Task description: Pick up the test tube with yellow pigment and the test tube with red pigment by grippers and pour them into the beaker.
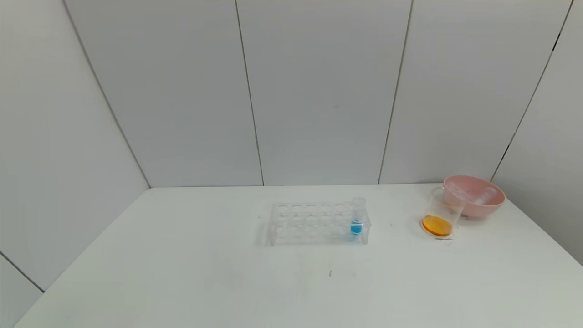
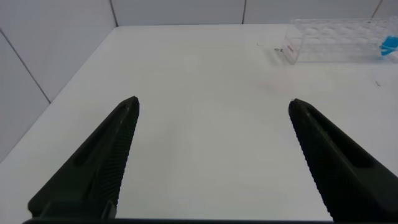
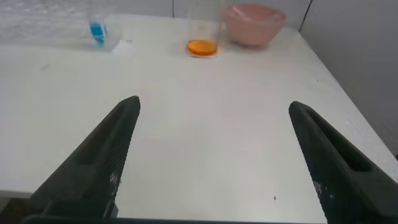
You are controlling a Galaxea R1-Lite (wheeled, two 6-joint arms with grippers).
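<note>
White desk (image 1: 182, 273), clear rack (image 1: 314, 223) holding one blue-liquid tube (image 1: 356, 217), beaker (image 1: 441, 218) with orange liquid beside pink bowl (image 1: 478, 200) containing emptied tubes (image 1: 483, 195), left claw (image 2: 214, 155) and right claw (image 3: 214, 155) both wide open, empty, well above the desk's near edge.

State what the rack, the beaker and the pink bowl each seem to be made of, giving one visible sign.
Rack: clear hard plastic, probably acrylic; the table shows through its glossy walls.
Beaker: clear glass or plastic, hard to say which; orange liquid is visible through its wall.
Pink bowl: opaque plastic, likely; even colour with a soft sheen.
</note>
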